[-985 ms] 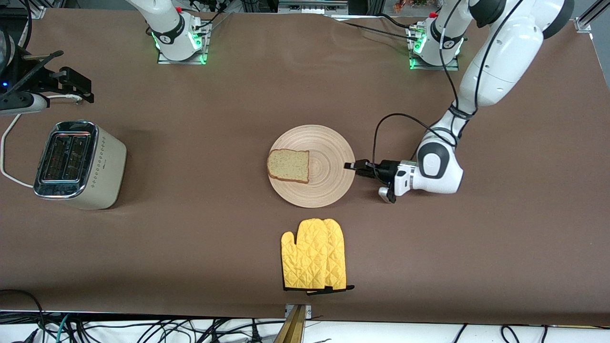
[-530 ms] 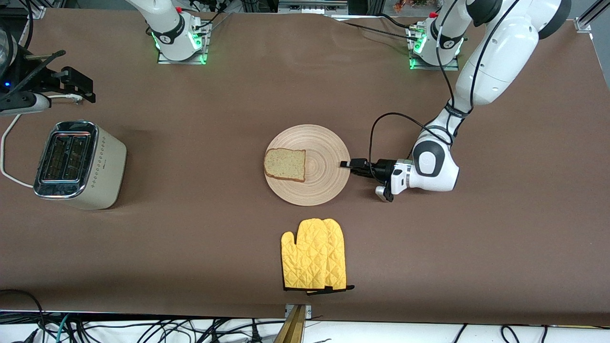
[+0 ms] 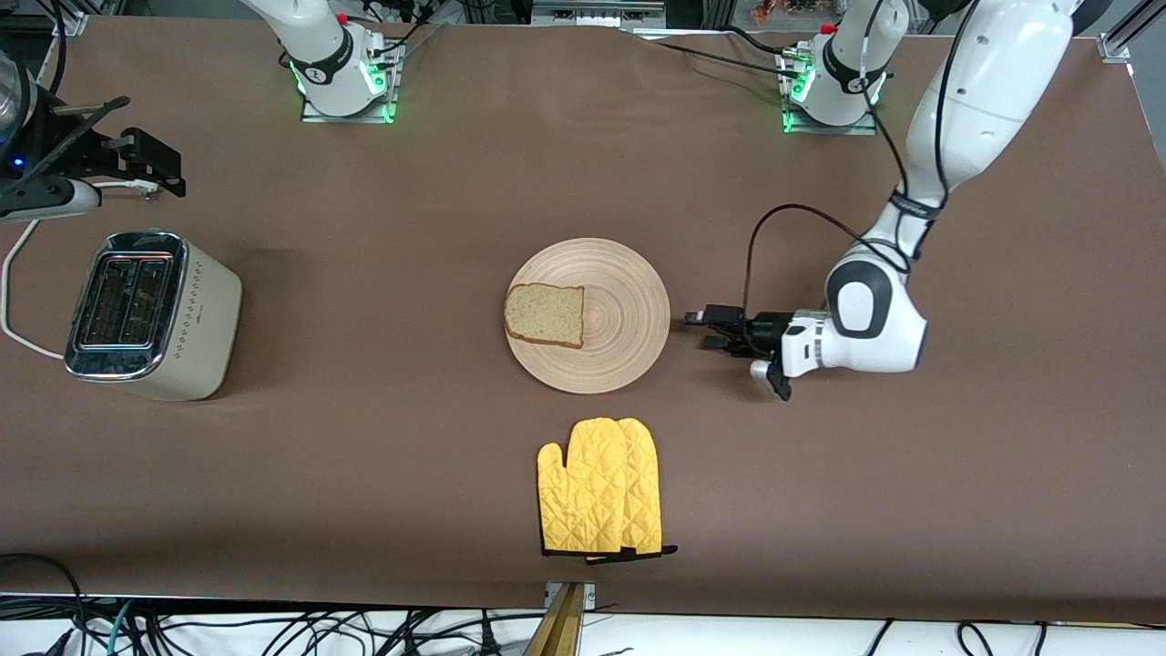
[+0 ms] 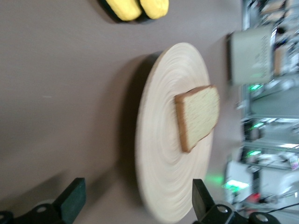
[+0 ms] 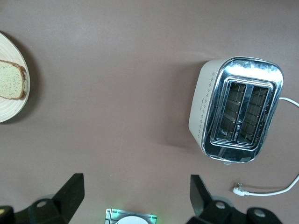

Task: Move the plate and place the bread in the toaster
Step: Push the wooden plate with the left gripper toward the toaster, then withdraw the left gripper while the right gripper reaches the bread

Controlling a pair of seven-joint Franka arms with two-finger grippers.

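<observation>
The wooden plate (image 3: 612,355) lies mid-table with the bread (image 3: 545,315) on its half toward the right arm's end. My left gripper (image 3: 705,330) is open and empty, low over the table beside the plate's rim at the left arm's end, not touching it. The left wrist view shows the plate (image 4: 163,154) and bread (image 4: 198,116) ahead of the left gripper (image 4: 138,200). The cream toaster (image 3: 150,314) stands at the right arm's end, both slots empty. My right gripper (image 5: 135,186) is open and empty, waiting high above the table between the toaster (image 5: 236,109) and the plate (image 5: 11,100).
A yellow oven mitt (image 3: 601,499) lies nearer the front camera than the plate. The toaster's white cord (image 3: 14,273) lies looped on the table. Both arm bases (image 3: 344,77) stand along the table edge farthest from the camera.
The plate with the bread slid slightly toward the right arm's end. My left gripper then drew back from the plate's rim toward the left arm's end.
</observation>
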